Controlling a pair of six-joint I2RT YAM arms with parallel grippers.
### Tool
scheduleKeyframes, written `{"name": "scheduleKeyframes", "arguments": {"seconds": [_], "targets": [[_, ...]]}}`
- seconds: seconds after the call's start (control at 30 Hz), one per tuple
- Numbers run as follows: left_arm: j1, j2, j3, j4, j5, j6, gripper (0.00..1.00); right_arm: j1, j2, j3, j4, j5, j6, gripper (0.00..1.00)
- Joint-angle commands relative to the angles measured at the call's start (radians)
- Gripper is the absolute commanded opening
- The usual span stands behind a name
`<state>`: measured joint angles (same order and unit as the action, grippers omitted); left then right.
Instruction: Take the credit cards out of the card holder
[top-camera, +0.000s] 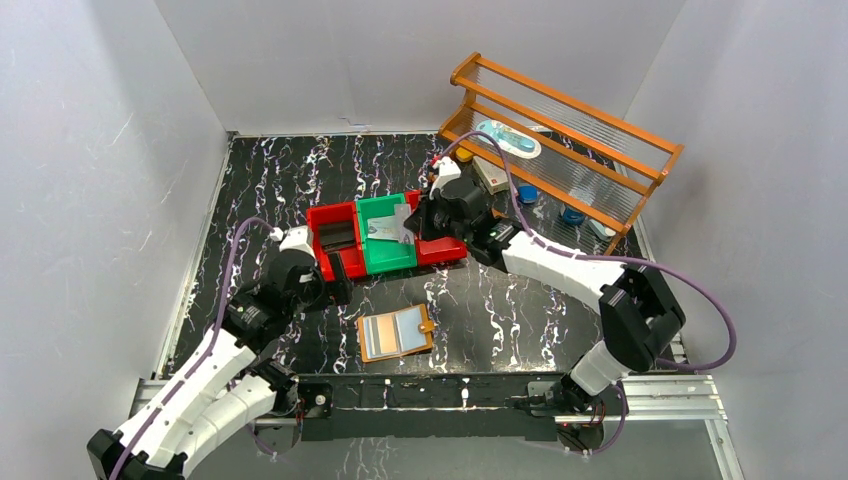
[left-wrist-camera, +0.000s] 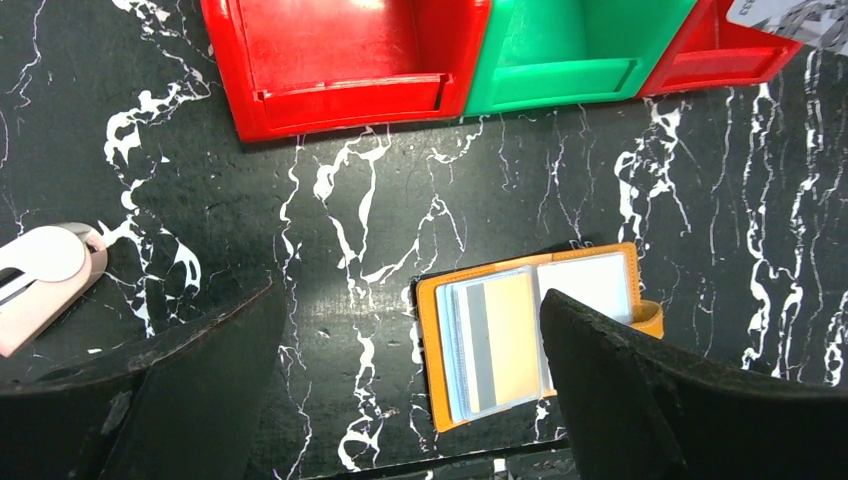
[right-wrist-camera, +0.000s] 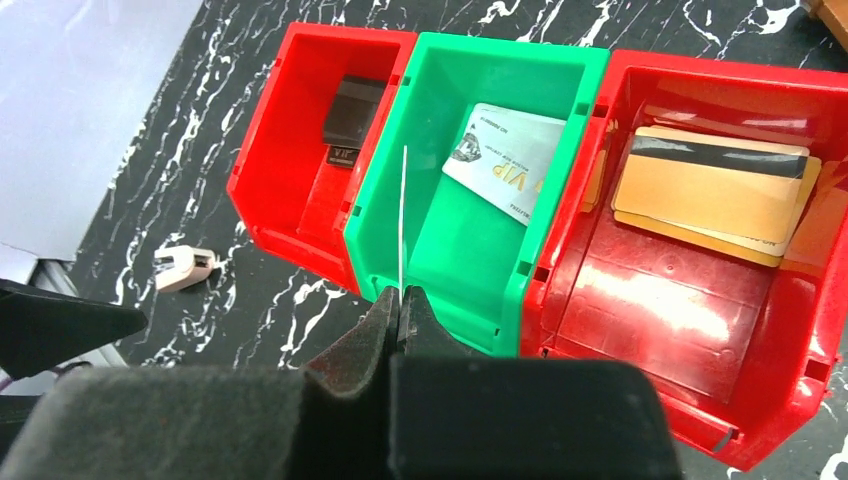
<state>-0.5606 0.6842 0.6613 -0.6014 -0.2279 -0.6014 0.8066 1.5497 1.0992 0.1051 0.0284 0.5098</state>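
Top view: the card holder lies open and flat between the arms' bases, its long axis left to right. The right gripper pinches one grey card over the green bin.

Left wrist: the left gripper is spread wide above the holder; one striped card shows in a pocket.

Right wrist: the held card stands upright, edge-on. One silver card lies in the green bin, and two tan cards lie in the red bin
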Motion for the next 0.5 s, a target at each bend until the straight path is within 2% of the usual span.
{"name": "scheduleKeyframes", "arguments": {"seconds": [0.0,0.17,0.3,0.47], "targets": [[0.022,0.035,0.029,-0.008,-0.018,0.003,0.98,0.000,0.024,0.056,0.013,0.019,-0.119,0.00],[0.095,0.077,0.036,-0.007,-0.037,-0.004,0.98,0.000,0.099,0.133,-0.014,-0.007,-0.206,0.00],[0.112,0.129,0.069,-0.010,-0.070,0.026,0.98,0.003,0.208,0.226,-0.056,-0.012,-0.286,0.00],[0.122,0.144,0.061,-0.003,-0.152,0.053,0.98,0.049,0.326,0.325,-0.070,0.067,-0.526,0.00]]}}
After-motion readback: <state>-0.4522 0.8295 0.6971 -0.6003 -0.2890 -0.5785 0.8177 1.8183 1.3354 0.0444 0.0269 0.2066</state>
